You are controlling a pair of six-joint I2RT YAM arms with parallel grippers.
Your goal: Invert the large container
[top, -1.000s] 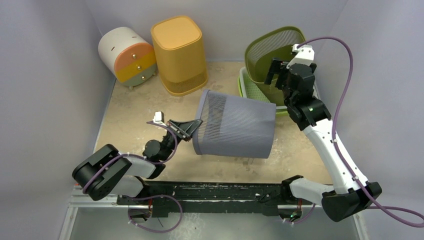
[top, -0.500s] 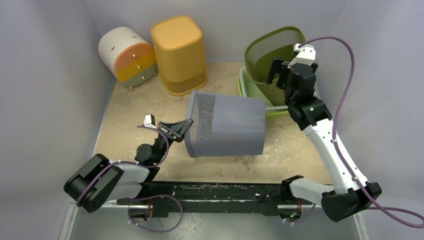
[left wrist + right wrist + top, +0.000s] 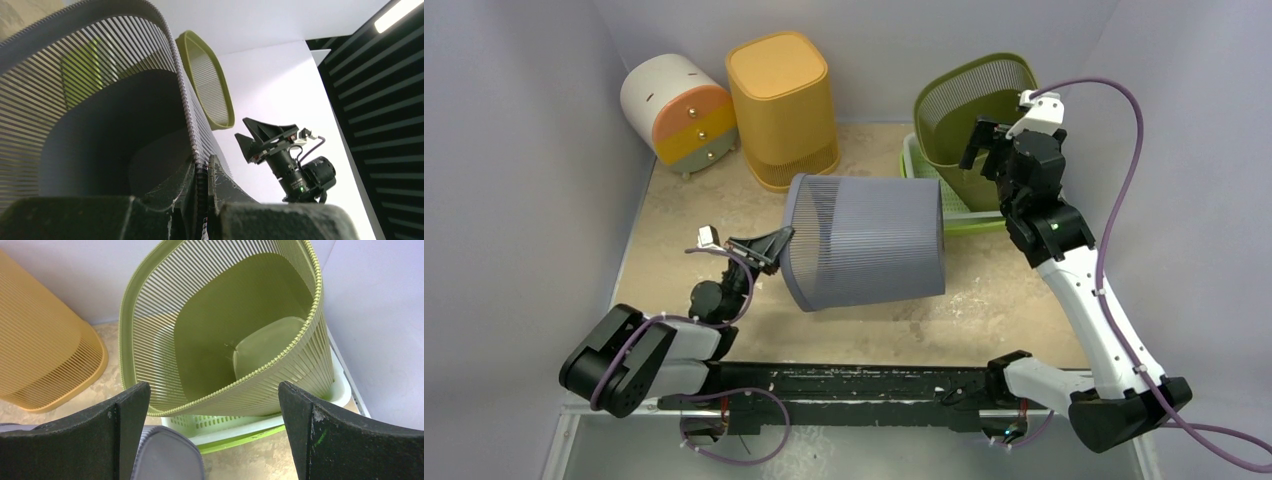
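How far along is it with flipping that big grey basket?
Roughly halfway. Done: the grey basket is tipped onto its side, opening facing left. In hand: the left end effector is shut on its rim. Left: rolling it on until the opening faces the table, then letting go. The right end effector is open by the green basket, holding nothing.

**Back Row of the Surface: Three Bins and a Tray**

At the back left of the beige surface (image 3: pixel 684 230) a white drum-shaped drawer unit (image 3: pixel 674 110) stands upright, its orange, yellow and green drawer fronts facing forward. Just beside it stands a yellow slatted bin (image 3: pixel 784 110). At the back right, an olive-green slatted basket (image 3: pixel 220 330) leans with its open mouth forward, resting in a pale green tray (image 3: pixel 240 432).
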